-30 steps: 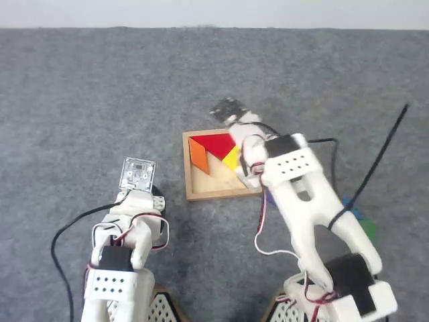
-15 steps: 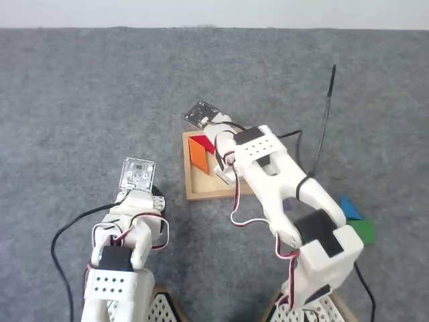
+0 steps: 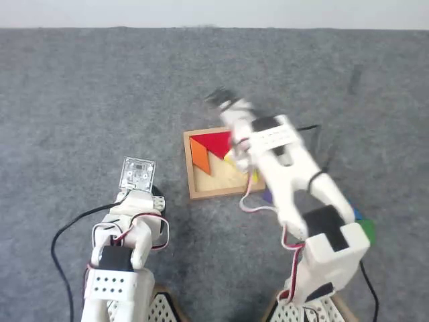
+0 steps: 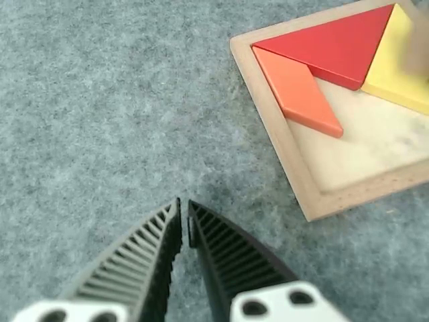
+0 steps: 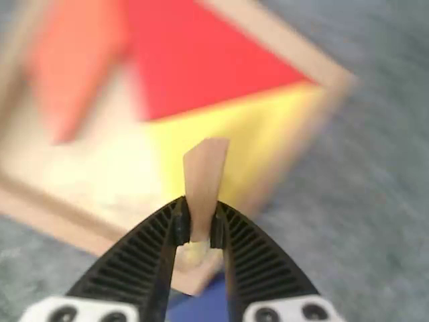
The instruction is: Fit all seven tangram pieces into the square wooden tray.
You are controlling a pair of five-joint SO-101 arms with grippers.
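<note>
Left tool (image 4: 182,204): fingers together, holding nothing; it hangs over bare surface (image 3: 80,94), apart from the tray's left rim.
Tray (image 4: 278,134): square, wooden, flat on the surface between the two arms.
Seated pieces: orange parallelogram (image 4: 298,94) against the left wall; red triangle (image 4: 335,43) along the far wall, touching the orange; yellow piece (image 4: 402,67) touching the red on its right.
Open room: the tray floor (image 3: 218,176) is bare across the near half, bounded by the near rim and the lower edges of orange and yellow.
Right tool (image 5: 198,215): clamped on a pale piece (image 5: 204,168), which is held on edge and upright over the yellow area, near the tray's right rim.
Step in hand: judged to be placing a fourth piece, with three seated and the task under half done.
Next move: the held piece would need turning flat and lowering into the bare half, its edges squared to the rim and its neighbours. Its shape cannot be told edge-on.
Loose pieces: blue piece (image 3: 353,213) and green piece (image 3: 366,230) lie right of the tray, beside the right arm (image 3: 288,168), not yet collected.
Risk: a tilted release may ride up on the yellow piece or the rim.
</note>
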